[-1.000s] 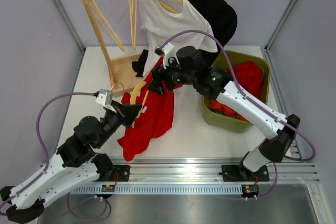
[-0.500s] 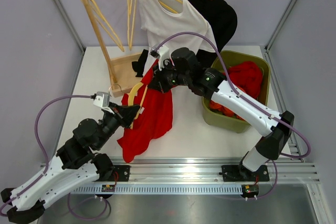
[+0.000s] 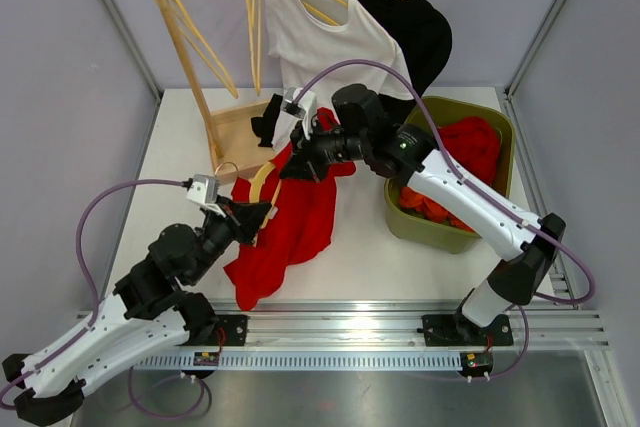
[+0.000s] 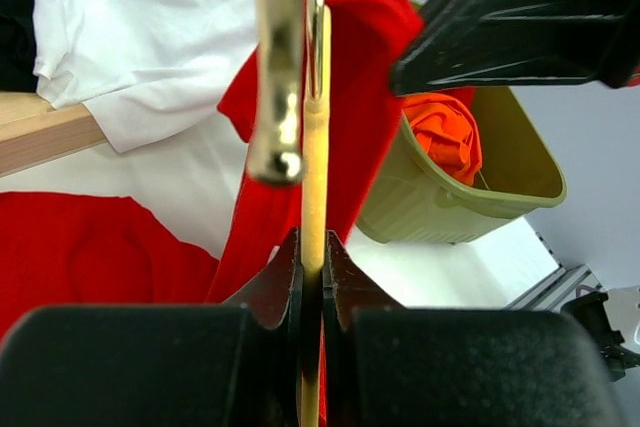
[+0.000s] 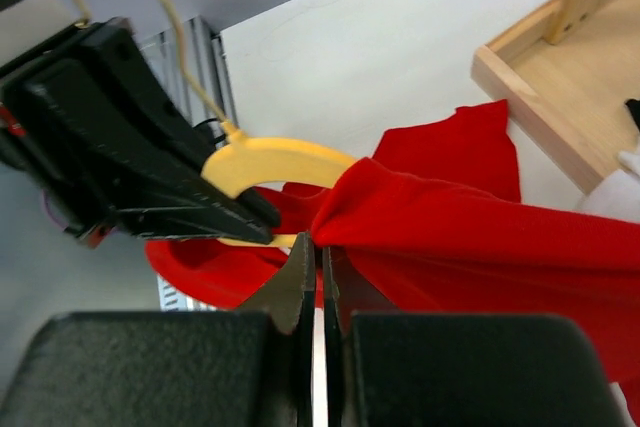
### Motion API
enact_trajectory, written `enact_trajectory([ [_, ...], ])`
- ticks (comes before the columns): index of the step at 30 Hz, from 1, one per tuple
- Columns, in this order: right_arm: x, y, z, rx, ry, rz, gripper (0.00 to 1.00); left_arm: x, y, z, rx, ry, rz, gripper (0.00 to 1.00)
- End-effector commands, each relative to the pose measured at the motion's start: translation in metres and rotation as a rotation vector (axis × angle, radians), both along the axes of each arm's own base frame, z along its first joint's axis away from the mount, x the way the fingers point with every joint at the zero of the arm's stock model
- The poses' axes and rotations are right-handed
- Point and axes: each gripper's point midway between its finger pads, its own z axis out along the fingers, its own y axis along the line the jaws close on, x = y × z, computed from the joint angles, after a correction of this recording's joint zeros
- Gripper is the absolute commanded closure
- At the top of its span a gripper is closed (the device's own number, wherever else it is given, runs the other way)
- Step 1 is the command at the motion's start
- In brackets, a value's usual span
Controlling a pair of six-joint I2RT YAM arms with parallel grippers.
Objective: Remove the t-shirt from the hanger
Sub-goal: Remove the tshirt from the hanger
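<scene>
**A:** Top cam?

**B:** L gripper [image 3: 262, 213] is clamping the yellow wooden hanger w/ metal hook [image 3: 262, 177], holding it above the white tabletop [image 3: 360, 247]. R gripper [image 3: 290, 169] is pinching the red cotton t-shirt [image 3: 300, 222] just beside the hanger. The shirt is draping from that pinch down onto the table, btwn the two arms. An olive-green plastic bin [image 3: 430, 229] is standing to its right.

**A:** L wrist cam?

**B:** Jaws are squeezing the hanger's yellow bar, no gap showing. Red cloth is hanging right behind it, w/ a white t-shirt [image 4: 150, 37] beyond on the left.

**A:** R wrist cam?

**B:** Fingers are pressing tight together on a fold of red fabric, right at the hanger's curved arm. L gripper is gripping that same arm from the left. Can't tell if the collar is round the hanger or off it.
</scene>
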Motion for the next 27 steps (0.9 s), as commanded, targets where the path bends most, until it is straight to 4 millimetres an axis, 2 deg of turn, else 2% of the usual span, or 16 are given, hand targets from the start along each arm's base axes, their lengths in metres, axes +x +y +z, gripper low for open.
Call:
enact_trajectory([
  [1,-0.065,-0.008,0.057,0.135,-0.020,0.274,1.00,0.013,0.003,0.013,-0.039,-0.045,0.068,1.00],
  [5,-0.061,-0.015,0.078,0.146,-0.077,0.236,1.00,0.014,-0.001,0.010,-0.020,-0.050,0.052,1.00],
  [6,-0.060,-0.018,0.096,0.166,-0.126,0.224,1.00,0.013,-0.003,0.009,-0.013,-0.049,0.040,1.00],
  [8,-0.052,-0.023,0.108,0.163,-0.154,0.170,1.00,0.012,-0.007,0.005,0.009,-0.048,0.018,1.00],
  [9,-0.053,-0.027,0.128,0.192,-0.192,0.159,1.00,0.012,-0.008,0.006,0.012,-0.048,0.013,1.00],
  [12,-0.055,-0.033,0.147,0.209,-0.231,0.151,1.00,0.012,-0.011,0.005,0.024,-0.049,0.000,1.00],
  [14,-0.060,-0.035,0.150,0.215,-0.225,0.166,1.00,0.011,-0.012,0.010,0.023,-0.060,-0.009,1.00],
  [17,-0.056,-0.031,0.136,0.195,-0.210,0.157,1.00,0.008,-0.013,0.021,0.009,-0.091,-0.028,1.00],
  [18,-0.050,-0.028,0.117,0.161,-0.189,0.152,1.00,0.006,-0.014,0.027,-0.003,-0.105,-0.041,1.00],
  [20,-0.048,-0.022,0.094,0.125,-0.180,0.181,1.00,0.004,-0.015,0.038,-0.016,-0.129,-0.055,1.00],
  [21,-0.050,-0.019,0.073,0.090,-0.176,0.236,1.00,0.003,-0.016,0.043,-0.026,-0.140,-0.065,1.00],
  [24,-0.058,-0.017,0.039,0.018,-0.170,0.351,1.00,0.000,-0.018,0.057,-0.046,-0.164,-0.081,1.00],
  [26,-0.057,-0.016,0.032,-0.003,-0.177,0.380,1.00,0.000,-0.019,0.063,-0.052,-0.177,-0.086,1.00],
  [27,-0.055,-0.016,0.036,-0.003,-0.192,0.380,1.00,0.000,-0.019,0.068,-0.057,-0.186,-0.085,1.00],
])
